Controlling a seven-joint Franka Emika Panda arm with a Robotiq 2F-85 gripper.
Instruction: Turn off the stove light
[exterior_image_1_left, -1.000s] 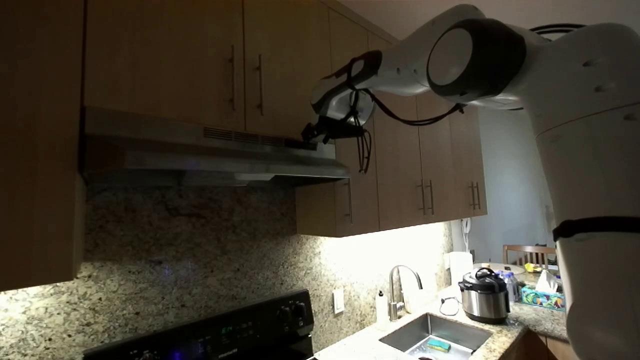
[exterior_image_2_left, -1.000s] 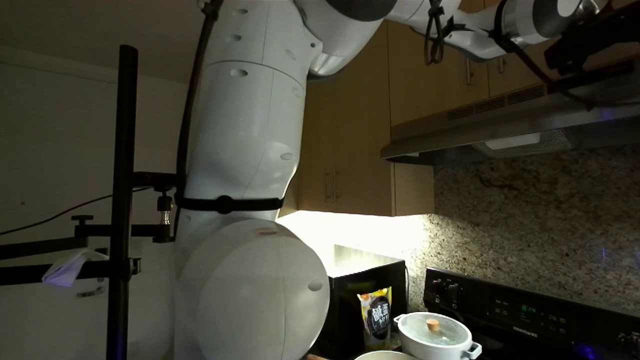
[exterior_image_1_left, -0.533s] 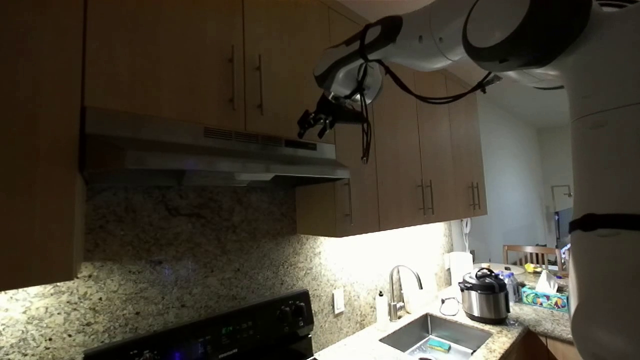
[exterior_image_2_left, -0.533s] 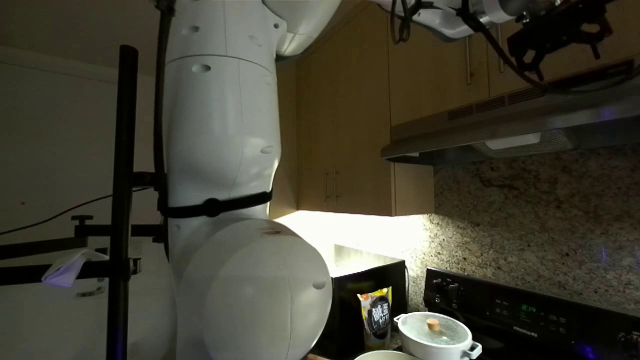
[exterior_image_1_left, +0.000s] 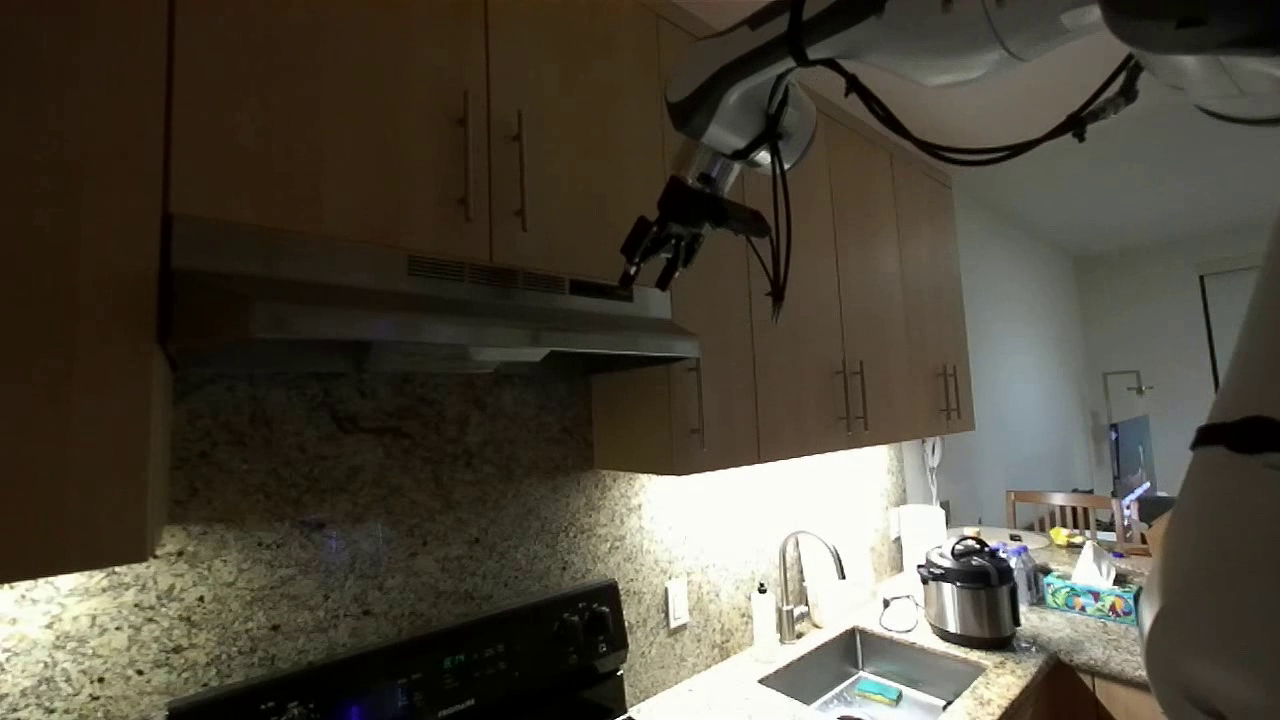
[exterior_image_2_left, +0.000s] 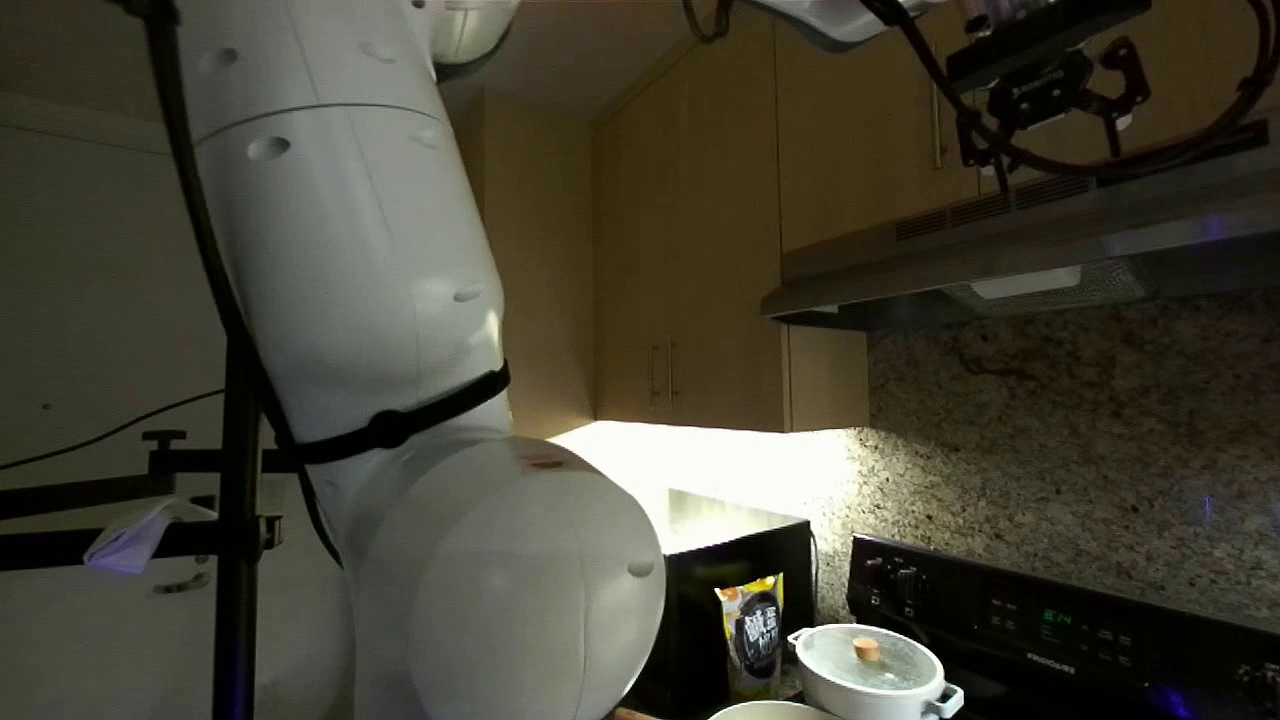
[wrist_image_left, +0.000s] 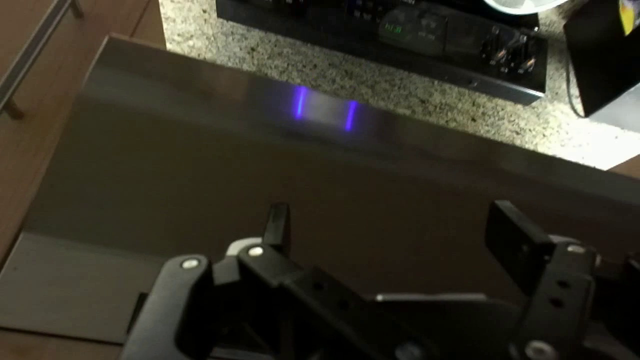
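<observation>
The range hood (exterior_image_1_left: 450, 315) is a steel hood below wooden cabinets. It shows in both exterior views (exterior_image_2_left: 1000, 240). The light cover (exterior_image_1_left: 508, 354) under it looks unlit, as it does in an exterior view (exterior_image_2_left: 1025, 283). A black control panel (exterior_image_1_left: 600, 290) sits at one end of the hood's front face. My gripper (exterior_image_1_left: 645, 280) points down in front of this end, apart from the cabinet doors. In the wrist view the gripper (wrist_image_left: 390, 215) is open and empty over the hood surface (wrist_image_left: 225, 170). A dark panel edge (wrist_image_left: 136, 312) is mostly hidden behind a finger.
The black stove back panel (exterior_image_1_left: 440, 650) stands below the hood. A lidded white pot (exterior_image_2_left: 870, 670) and a black microwave (exterior_image_2_left: 740, 560) are near it. Cabinet handles (exterior_image_1_left: 521, 170) stick out above the hood. A sink (exterior_image_1_left: 870, 665) and a pressure cooker (exterior_image_1_left: 968, 592) stand beyond.
The gripper has moved sideways and a little down. The gripper has tilted more steeply down, and its fingers show clear of the control panel.
</observation>
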